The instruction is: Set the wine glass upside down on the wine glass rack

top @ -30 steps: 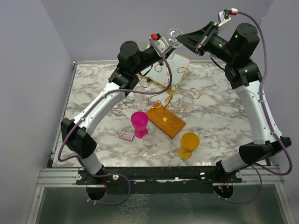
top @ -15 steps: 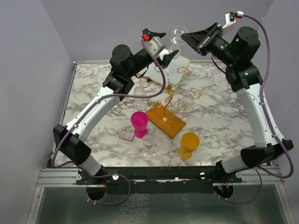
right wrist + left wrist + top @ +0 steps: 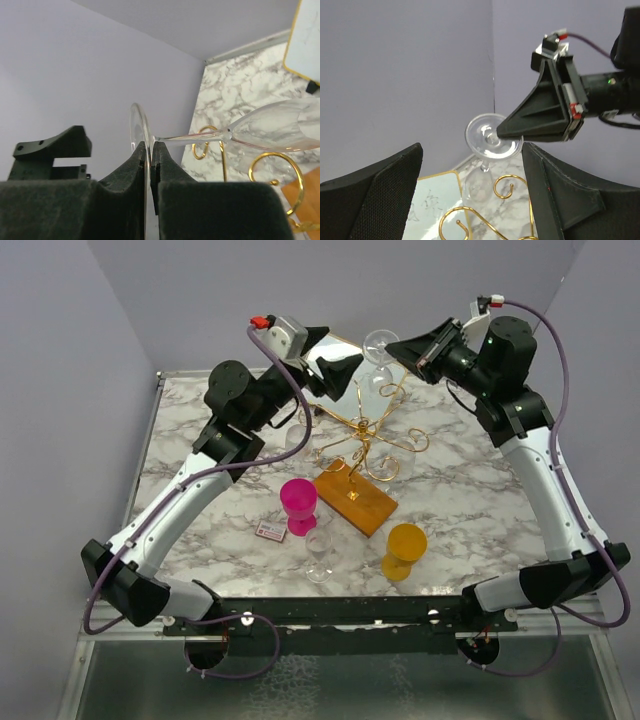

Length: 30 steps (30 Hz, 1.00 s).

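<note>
The clear wine glass (image 3: 377, 344) hangs upside down high over the table, bowl down and tilted. My right gripper (image 3: 392, 344) is shut on the edge of its round foot; the right wrist view shows the foot (image 3: 140, 131) pinched between the pads, with the stem and bowl (image 3: 278, 128) reaching out over the gold scrolls. The wine glass rack (image 3: 364, 440), gold wire on an orange-brown wooden base (image 3: 356, 499), stands right below. My left gripper (image 3: 338, 352) is open just left of the glass and holds nothing; its fingers (image 3: 376, 196) frame the foot (image 3: 490, 138) from a distance.
A gold-framed mirror (image 3: 395, 380) lies behind the rack. A pink cup (image 3: 298, 502), a small card (image 3: 271, 530), a clear glass (image 3: 320, 555) and a yellow cup (image 3: 405, 548) stand in front. Another clear glass (image 3: 297, 436) stands left of the rack.
My left gripper opened, let go of the glass and pulled back to the left. The right gripper kept its hold on the foot and sank slightly with the glass.
</note>
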Each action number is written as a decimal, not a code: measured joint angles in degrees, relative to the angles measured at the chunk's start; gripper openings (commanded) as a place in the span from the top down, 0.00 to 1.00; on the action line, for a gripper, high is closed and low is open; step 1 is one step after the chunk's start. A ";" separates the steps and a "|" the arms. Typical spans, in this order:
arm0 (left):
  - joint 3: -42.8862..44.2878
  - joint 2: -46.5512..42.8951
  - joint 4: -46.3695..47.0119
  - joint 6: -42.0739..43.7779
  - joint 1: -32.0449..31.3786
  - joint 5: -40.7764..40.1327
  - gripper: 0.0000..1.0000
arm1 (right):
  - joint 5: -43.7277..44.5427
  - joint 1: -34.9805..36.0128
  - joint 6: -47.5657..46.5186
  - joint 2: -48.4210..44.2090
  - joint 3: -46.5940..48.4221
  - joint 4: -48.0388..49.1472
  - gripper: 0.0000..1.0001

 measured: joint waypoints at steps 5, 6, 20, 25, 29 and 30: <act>-2.71 -3.80 -1.64 -8.22 0.00 -3.76 0.17 | -1.55 -0.02 -0.31 -0.50 -4.63 -3.61 0.99; -2.71 -4.26 -2.62 -9.25 0.00 -4.70 0.17 | -1.84 0.00 -0.37 -0.50 -5.18 -4.15 0.99; -3.52 -5.90 -10.73 -14.29 0.02 -13.25 0.17 | -7.26 -0.02 -1.42 -2.82 -10.32 -10.14 0.99; -4.35 -6.78 -12.26 -14.62 0.02 -14.08 0.17 | -5.75 0.00 -1.70 -6.56 -12.00 -12.98 0.99; -4.35 -7.48 -12.96 -14.95 0.07 -14.60 0.17 | -2.47 0.00 -2.03 -8.81 -12.90 -14.14 0.99; -4.35 -7.58 -13.05 -15.04 0.07 -14.67 0.17 | -1.55 0.00 -2.10 -9.05 -12.94 -14.34 0.99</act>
